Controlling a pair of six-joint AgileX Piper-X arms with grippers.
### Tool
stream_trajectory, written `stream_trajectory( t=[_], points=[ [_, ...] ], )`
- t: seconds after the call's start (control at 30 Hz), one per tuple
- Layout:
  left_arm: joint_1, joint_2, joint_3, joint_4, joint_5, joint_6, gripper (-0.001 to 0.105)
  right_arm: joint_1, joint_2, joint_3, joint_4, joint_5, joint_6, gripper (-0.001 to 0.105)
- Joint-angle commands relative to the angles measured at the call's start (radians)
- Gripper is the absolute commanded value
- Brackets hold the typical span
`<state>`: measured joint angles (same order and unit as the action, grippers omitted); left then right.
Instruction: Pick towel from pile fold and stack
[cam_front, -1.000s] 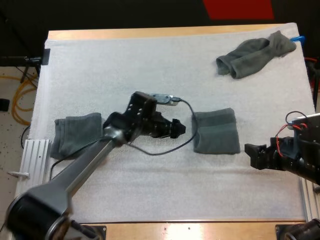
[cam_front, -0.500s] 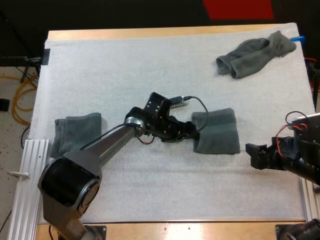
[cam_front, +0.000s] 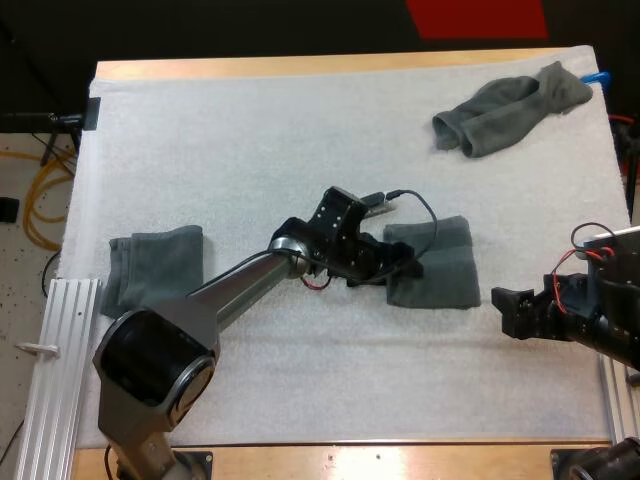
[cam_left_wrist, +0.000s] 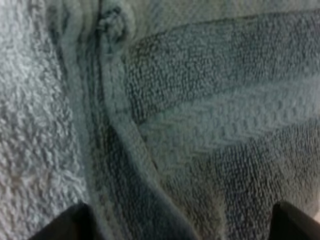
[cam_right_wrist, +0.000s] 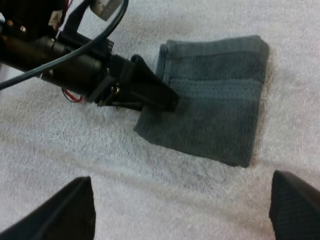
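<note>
A folded grey-green towel (cam_front: 440, 262) lies on the mat right of centre. My left gripper (cam_front: 405, 268) has reached its left edge. In the left wrist view its fingers (cam_left_wrist: 75, 224) stand wide apart over the towel's hemmed edge (cam_left_wrist: 115, 125), so the left gripper (cam_left_wrist: 182, 227) is open. My right gripper (cam_front: 503, 310) hovers open just right of that towel, with nothing between its fingers (cam_right_wrist: 70, 210). It looks down on the folded towel (cam_right_wrist: 215, 112) and the left gripper (cam_right_wrist: 152, 95). A second folded towel (cam_front: 155, 265) lies at the left. A crumpled towel (cam_front: 510, 108) sits far right.
The white mat (cam_front: 300, 150) covers the wooden table. A ribbed metal rail (cam_front: 65, 330) runs along the mat's near left edge. Open mat lies between the two folded towels and across the far middle.
My left arm has swung right across the mat, from the centre to the folded towel's left edge. The right arm and all towels have stayed put.
</note>
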<state>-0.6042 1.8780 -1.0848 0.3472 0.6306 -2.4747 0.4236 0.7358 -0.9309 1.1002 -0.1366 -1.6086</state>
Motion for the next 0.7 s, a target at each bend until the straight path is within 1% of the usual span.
stream_trajectory(
  t=[0.0, 0.13, 0.17, 0.23, 0.3, 0.33, 0.37, 0.4, 0.43, 0.47, 0.5, 0.57, 0.67],
  points=[
    [-0.01, 0.005, -0.015, -0.01, 0.019, -0.029, 0.071, 0.001, -0.008, -0.002, 0.004, 0.004, -0.012, 0.07],
    [-0.032, 0.024, -0.044, -0.01, 0.037, -0.043, 0.071, 0.001, -0.008, -0.002, 0.004, 0.004, -0.012, 0.07],
    [-0.043, 0.033, -0.056, -0.01, 0.04, -0.048, 0.069, 0.001, -0.008, -0.002, 0.004, 0.004, -0.012, 0.07],
    [-0.058, 0.041, -0.073, -0.01, 0.038, -0.058, 0.063, 0.001, -0.008, -0.002, 0.004, 0.004, -0.012, 0.07],
    [-0.073, 0.05, -0.087, 0.0, 0.022, -0.059, 0.049, 0.001, -0.008, -0.002, 0.004, 0.004, -0.012, 0.07],
    [-0.074, 0.05, -0.089, 0.005, 0.012, -0.059, 0.044, 0.001, -0.008, -0.002, 0.004, 0.004, -0.012, 0.07],
    [-0.074, 0.05, -0.09, 0.007, 0.009, -0.056, 0.035, 0.001, -0.008, -0.002, 0.004, 0.004, -0.012, 0.07],
    [-0.074, 0.05, -0.09, 0.007, 0.009, -0.054, 0.024, 0.001, -0.008, -0.002, 0.004, 0.004, -0.012, 0.07],
    [-0.074, 0.05, -0.09, 0.008, 0.009, -0.046, 0.017, 0.001, -0.008, -0.002, 0.004, 0.004, -0.012, 0.07],
    [-0.074, 0.05, -0.09, 0.013, 0.009, -0.017, 0.004, 0.001, -0.008, -0.002, 0.004, 0.004, -0.012, 0.07],
    [-0.074, 0.05, -0.09, 0.021, 0.009, 0.016, 0.0, 0.001, -0.008, -0.002, 0.004, 0.004, -0.012, 0.07],
    [-0.074, 0.05, -0.09, 0.034, 0.009, 0.045, 0.0, 0.001, -0.008, -0.002, 0.004, 0.005, -0.012, 0.07],
    [-0.062, 0.043, -0.09, 0.07, 0.003, 0.092, 0.0, 0.001, -0.008, -0.002, 0.004, 0.037, -0.012, 0.07]
  ],
)
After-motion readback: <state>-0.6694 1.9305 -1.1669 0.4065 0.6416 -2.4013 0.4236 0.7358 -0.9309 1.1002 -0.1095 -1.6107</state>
